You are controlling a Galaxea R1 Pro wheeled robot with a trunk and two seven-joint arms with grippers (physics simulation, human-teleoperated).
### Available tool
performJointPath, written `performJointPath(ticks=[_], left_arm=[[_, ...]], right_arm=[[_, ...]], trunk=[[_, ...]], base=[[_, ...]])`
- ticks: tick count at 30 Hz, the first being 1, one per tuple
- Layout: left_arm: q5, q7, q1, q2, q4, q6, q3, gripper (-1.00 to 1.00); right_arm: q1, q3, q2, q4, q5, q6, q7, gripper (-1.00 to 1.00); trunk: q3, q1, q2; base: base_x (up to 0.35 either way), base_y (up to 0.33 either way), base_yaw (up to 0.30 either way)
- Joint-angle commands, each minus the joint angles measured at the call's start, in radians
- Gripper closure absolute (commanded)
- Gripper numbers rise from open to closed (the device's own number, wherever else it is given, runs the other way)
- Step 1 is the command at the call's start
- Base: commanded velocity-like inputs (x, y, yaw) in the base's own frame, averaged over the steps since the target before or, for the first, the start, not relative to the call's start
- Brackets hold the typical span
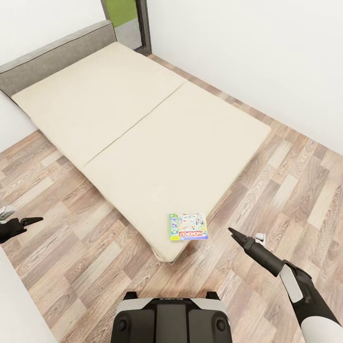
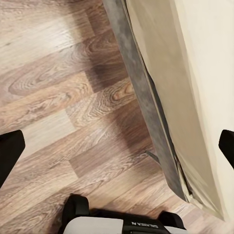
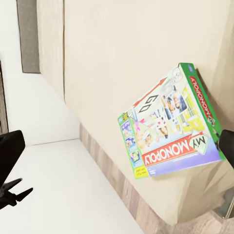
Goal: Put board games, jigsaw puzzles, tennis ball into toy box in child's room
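**Monopoly box on bed corner, not yet picked**

While the base sits at the foot of the low beige-mattress bed [image 1: 143,119] with its grey headboard, one flat white printed "Monopoly" board game box [image 1: 188,226] lies flat on the mattress at the near corner, close to the edge. No other game shows on the mattress here.

- Right gripper [image 1: 233,232]: hovers over the wood-plank floor [image 1: 71,247] just beside that corner, holding nothing. From its wrist view the dark fingers sit at the two frame edges, well apart, so the jaws read spread; box lies ahead between them, not touched.
- Left gripper [image 1: 33,220]: off to the side over floor, near the bed's side. Fingers spread in its wrist view, empty.

Progress, as a judgement: probably early to mid. This box is yet to be grasped and carried to the bin.
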Motion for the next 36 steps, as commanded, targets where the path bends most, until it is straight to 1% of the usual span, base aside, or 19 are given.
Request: performJointPath(ticks=[1, 6, 15, 26, 36], left_arm=[[0.001, -0.003, -0.001, 0.000, 0.000, 0.005, 0.002, -1.00], [0.001, -0.004, 0.000, 0.002, 0.000, 0.005, 0.003, -1.00], [0.001, -0.007, 0.000, 0.006, 0.001, 0.004, 0.004, -1.00], [0.001, -0.007, -0.001, 0.006, 0.000, 0.004, 0.004, -1.00], [0.001, -0.008, 0.000, 0.007, 0.000, 0.004, 0.004, -1.00]], right_arm=[[0.000, -0.001, 0.000, 0.000, -0.004, 0.007, 0.004, -1.00], [0.000, 0.000, 0.003, 0.000, 0.001, 0.005, 0.011, -1.00], [0.000, 0.005, 0.007, 0.000, 0.005, 0.001, 0.013, -1.00], [0.000, 0.007, 0.002, 0.000, 0.005, 0.001, 0.014, -1.00], [0.000, 0.008, 0.003, 0.000, 0.006, 0.000, 0.014, -1.00]], trunk=[[-0.001, 0.000, -0.001], [-0.005, 0.000, -0.001], [-0.018, 0.000, -0.001], [-0.036, 0.000, -0.001], [-0.052, 0.000, -0.001]], base=[[0.000, 0.000, 0.000], [0.000, 0.000, 0.000], [0.000, 0.000, 0.000], [0.000, 0.000, 0.000], [0.000, 0.000, 0.000]])
